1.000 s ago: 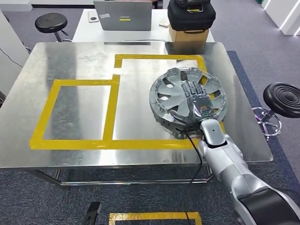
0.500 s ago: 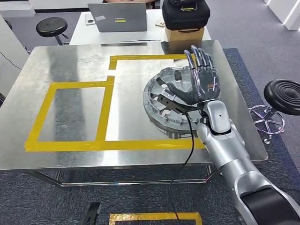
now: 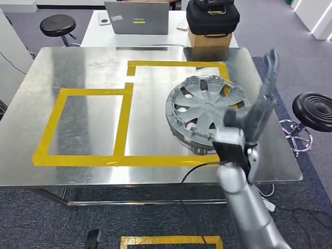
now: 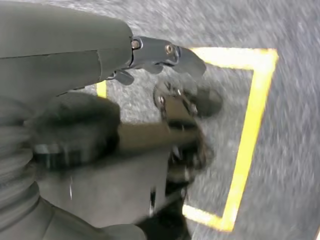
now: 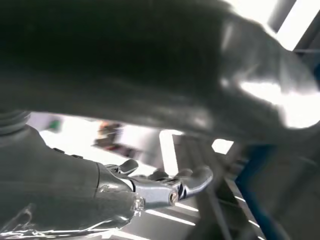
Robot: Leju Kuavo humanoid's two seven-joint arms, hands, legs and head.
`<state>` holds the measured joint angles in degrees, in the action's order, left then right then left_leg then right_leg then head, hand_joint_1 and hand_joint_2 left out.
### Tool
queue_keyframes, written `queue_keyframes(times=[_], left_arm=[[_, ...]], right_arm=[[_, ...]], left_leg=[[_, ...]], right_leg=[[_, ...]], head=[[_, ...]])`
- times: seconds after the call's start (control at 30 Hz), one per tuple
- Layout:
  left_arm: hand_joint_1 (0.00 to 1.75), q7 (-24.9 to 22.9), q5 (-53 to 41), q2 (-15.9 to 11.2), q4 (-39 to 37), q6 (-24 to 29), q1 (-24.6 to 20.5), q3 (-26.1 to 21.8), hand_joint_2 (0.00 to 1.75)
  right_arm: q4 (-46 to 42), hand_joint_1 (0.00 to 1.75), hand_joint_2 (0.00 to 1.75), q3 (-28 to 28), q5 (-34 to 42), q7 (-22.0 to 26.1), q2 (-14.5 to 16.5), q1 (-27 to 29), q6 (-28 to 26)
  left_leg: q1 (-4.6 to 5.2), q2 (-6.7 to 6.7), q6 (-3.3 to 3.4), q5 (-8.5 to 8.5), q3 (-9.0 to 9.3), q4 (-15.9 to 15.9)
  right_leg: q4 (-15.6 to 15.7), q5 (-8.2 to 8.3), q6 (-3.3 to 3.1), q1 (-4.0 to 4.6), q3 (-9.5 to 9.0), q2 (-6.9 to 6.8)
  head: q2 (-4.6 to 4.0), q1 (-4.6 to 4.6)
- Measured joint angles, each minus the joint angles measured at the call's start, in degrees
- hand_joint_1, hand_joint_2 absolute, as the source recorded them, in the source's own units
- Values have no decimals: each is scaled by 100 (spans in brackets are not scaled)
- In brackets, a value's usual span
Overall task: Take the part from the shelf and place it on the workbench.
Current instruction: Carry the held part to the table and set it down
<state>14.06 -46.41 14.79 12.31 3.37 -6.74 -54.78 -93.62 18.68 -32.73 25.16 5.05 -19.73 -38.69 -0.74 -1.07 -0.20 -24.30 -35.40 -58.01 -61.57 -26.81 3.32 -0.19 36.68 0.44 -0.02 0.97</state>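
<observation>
Lying flat on the steel workbench (image 3: 90,67), grey wheel cover (image 3: 203,106), right hand (image 3: 256,114) raised beside it, fingers spread, empty

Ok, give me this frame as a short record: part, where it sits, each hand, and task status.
part: grey hubcap
place: flat on the steel workbench, over the right yellow tape square
right hand: raised beside the hubcap, fingers spread, holding nothing
left hand: hangs over grey carpet with yellow tape; blurred, nothing seen in it
behind bench: laptop, black case on a box
status: hubcap placed, released
</observation>
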Motion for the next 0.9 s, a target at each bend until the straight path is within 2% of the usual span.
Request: queue_keyframes(times=[0.1, 0.13, 0.17, 0.2, 0.27, 0.3, 0.33, 0.43, 0.5, 0.53, 0.6, 0.63, 0.67, 0.7, 0.77, 0.8, 0.83, 0.9], left_arm=[[0, 74, 140, -13, 0, 4, 60, -178, 0], [0, 89, 167, -14, 0, -3, 66, -227, 0], [0, 101, 194, -15, 0, -8, 72, -271, 0], [0, 113, 223, -15, 0, -11, 77, -311, 0], [0, 140, 270, -16, 0, -15, 81, -389, 0], [0, 155, 290, -16, 1, -20, 82, -422, 0], [0, 168, 308, -16, 1, -28, 81, -452, 0], [0, 190, 362, -15, 2, -66, 80, -535, 0], [0, 193, 389, -13, 2, -115, 79, -586, 0], [0, 193, 392, -13, 2, -139, 80, -602, 0], [0, 191, 388, -14, 2, -181, 82, -622, 0], [0, 186, 383, -14, 2, -202, 85, -632, 0], [0, 181, 380, -14, 2, -220, 86, -644, 0], [0, 177, 379, -14, 2, -232, 87, -660, 0], [0, 174, 376, -14, 2, -242, 82, -690, 0], [0, 173, 376, -11, 2, -244, 76, -701, 0], [0, 167, 375, -8, 2, -247, 73, -706, 44], [0, 124, 376, -2, 2, -256, 76, -717, 131]], right_arm=[[-1077, 0, 0, 251, 336, 644, 108, 844, -36], [-1336, 0, 0, 313, 464, 855, 156, 1099, -37], [-1567, 0, 0, 368, 588, 1057, 209, 1326, -37], [-1760, 0, 0, 419, 672, 1219, 261, 1523, -37], [-2100, 0, 0, 520, 660, 1412, 366, 1829, -37], [-2256, 0, 0, 574, 552, 1449, 417, 1957, -37], [-2403, 0, 0, 628, 414, 1466, 463, 2068, -36], [-2714, 0, 0, 742, 121, 1466, 563, 2344, -34], [-2823, 0, 0, 755, 83, 1438, 614, 2470, -34], [-2856, 0, 0, 755, 79, 1425, 629, 2511, -34], [-2878, 0, 0, 753, 91, 1405, 635, 2559, -33], [-2878, 0, 0, 749, 103, 1401, 634, 2580, -33], [-2878, 0, 0, 744, 116, 1399, 634, 2595, -32], [-2878, 0, 0, 741, 127, 1401, 633, 2605, -32], [-2878, 0, 0, 738, 138, 1403, 633, 2617, -32], [-2878, 0, 0, 737, 140, 1404, 633, 2620, -32], [-2878, 0, 0, 737, 143, 1405, 633, 2623, -32], [-2878, 0, 0, 735, 151, 1405, 631, 2627, -32]], left_leg=[[13, 2, 50, -28, 16, 1], [18, 2, 57, -36, 20, 1], [21, 0, 57, -45, 29, 1], [20, -1, 50, -54, 41, 0], [25, -1, 12, -79, 73, -3], [35, -1, -16, -93, 86, -9], [44, 0, -44, -101, 96, -12], [38, 7, -137, -105, 118, -1], [29, 25, -201, -247, 55, -169], [28, 34, -224, -402, -49, -406], [27, 40, -248, -763, -375, -1114], [27, 40, -252, -855, -502, -1389], [27, 40, -251, -848, -550, -1500], [27, 41, -244, -736, -489, -1394], [27, 45, -220, -397, -135, -761], [28, 46, -201, -284, 51, -408], [30, 45, -176, -223, 175, -167], [45, 37, -111, -201, 242, 2]], right_leg=[[-1061, -537, 23, 1, 489, 1], [-1304, -605, 25, 1, 606, 1], [-1350, -570, 23, 1, 629, 0], [-1167, -437, 18, 0, 539, 0], [-405, -101, 7, -6, 140, -8], [-75, 10, -12, -7, -45, -4], [120, 58, -34, -4, -159, 2], [192, 77, -141, 15, -208, 22], [216, 95, -216, 2, -225, 14], [225, 102, -245, -8, -230, 8], [225, 104, -272, -7, -223, 4], [224, 105, -275, -7, -219, 4], [224, 107, -276, -7, -216, 5], [223, 110, -274, -7, -216, 8], [221, 116, -254, -9, -222, 16], [206, 112, -230, 3, -215, 20], [201, 115, -200, 14, -208, 22], [203, 138, -127, 30, -199, 22]], head=[[0, 31], [0, 32], [0, 33], [0, 32], [0, 35], [0, 32], [0, 30], [0, 26], [0, 12], [0, 3], [0, -6], [0, -6], [0, -6], [0, -6], [0, -7], [0, -10], [0, -9], [0, -10]])
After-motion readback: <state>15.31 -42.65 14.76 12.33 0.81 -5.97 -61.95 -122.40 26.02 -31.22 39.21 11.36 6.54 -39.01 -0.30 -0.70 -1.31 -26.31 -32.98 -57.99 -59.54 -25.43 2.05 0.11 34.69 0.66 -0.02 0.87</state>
